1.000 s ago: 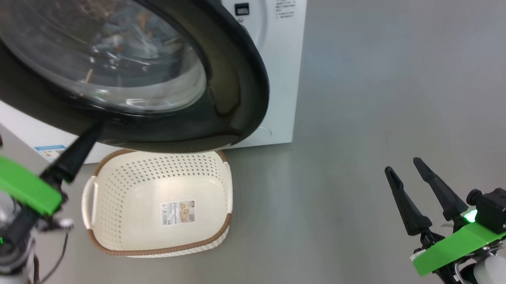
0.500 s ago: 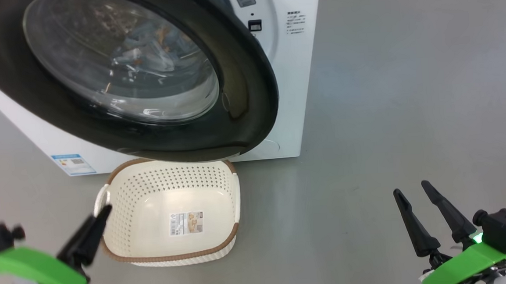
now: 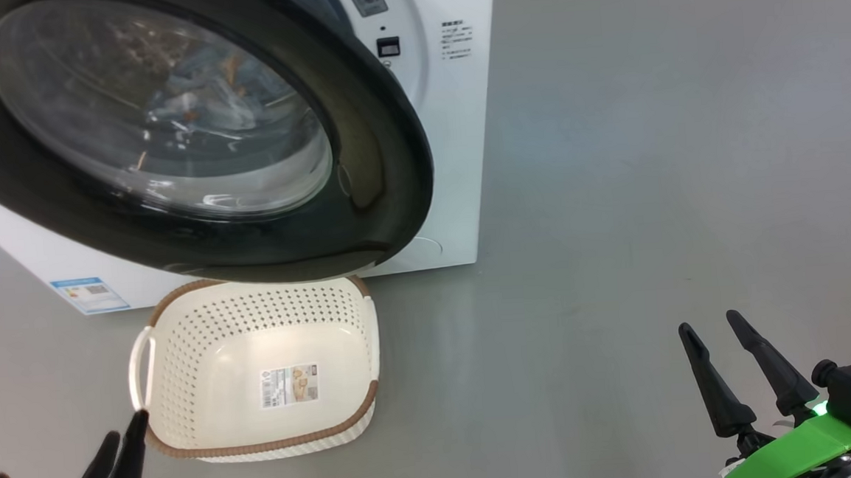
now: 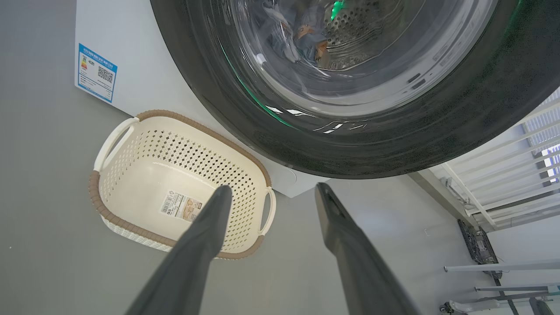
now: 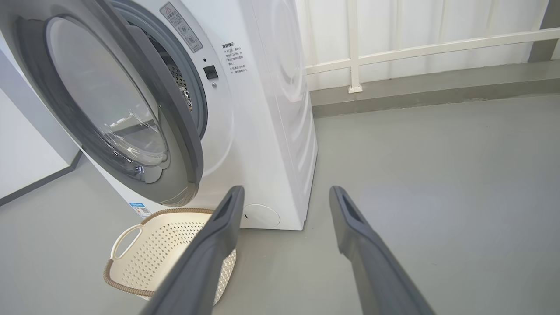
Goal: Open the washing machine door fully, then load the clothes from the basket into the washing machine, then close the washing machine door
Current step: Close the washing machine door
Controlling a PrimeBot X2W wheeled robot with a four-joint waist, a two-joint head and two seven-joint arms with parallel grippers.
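1. The basket (image 3: 204, 356) sits mouth-up on the grey floor (image 3: 651, 181), lower left of centre in the head view. All I can make out inside is the paper label (image 3: 289, 385) on its bottom.
2. The clothes (image 4: 306, 37) are in the drum (image 4: 376, 26) of the washing machine (image 3: 457, 156). It's light blue stuff with orange bits, seen through the glass at the upper left.
3. The door (image 3: 391, 160) is swung partway out, and in the head view its black rim hangs over the basket's back edge. In the right wrist view its free edge is on the right, with a gap showing the grey gasket (image 5: 199, 100).
4. Room to move: the whole right half of the head view is open floor. A white railing (image 5: 393, 48) runs behind the machine along the top of the right wrist view.
5. The basket's long axis runs handle to handle, left to right across the head view, roughly along the machine's front. A white handle (image 3: 141, 360) is on its left end.
6. The left gripper (image 3: 125, 427) is in the lower left corner, fingers spread wide with nothing between them. One tip is just beside the basket's near-left corner, and I can't tell if it touches.
7. The right gripper (image 3: 709, 321) is at the lower right, also spread wide and holding nothing, well apart from the basket.
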